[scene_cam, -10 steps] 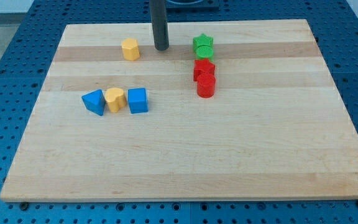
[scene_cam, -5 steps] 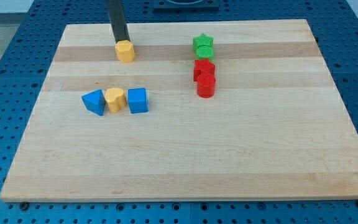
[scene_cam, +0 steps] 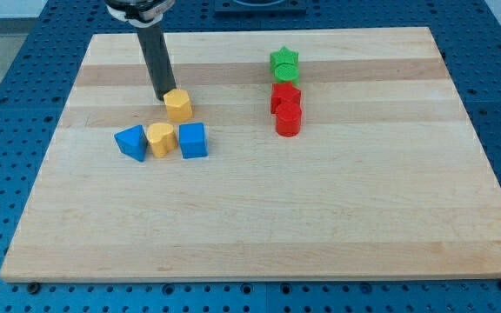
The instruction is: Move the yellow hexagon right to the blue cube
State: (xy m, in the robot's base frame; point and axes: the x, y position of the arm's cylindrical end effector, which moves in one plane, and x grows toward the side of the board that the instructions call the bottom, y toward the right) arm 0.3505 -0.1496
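Observation:
The yellow hexagon (scene_cam: 179,105) sits on the wooden board (scene_cam: 259,217), just above the row of blocks at the view's left. My tip (scene_cam: 163,96) touches its upper left side. The blue cube (scene_cam: 193,140) lies a little below and right of the hexagon, with a small gap between them. Left of the cube sits a second yellow block (scene_cam: 160,138), touching it, and a blue triangular block (scene_cam: 132,142) at the row's left end.
A green star (scene_cam: 283,59) just behind a green cylinder (scene_cam: 286,75) sits at the view's upper middle. Below them are a red star (scene_cam: 285,96) and a red cylinder (scene_cam: 288,120), close together.
My tip swept from the right of the yellow hexagon to its upper left, then pushed it down the view towards the blue cube. The other blocks have not moved.

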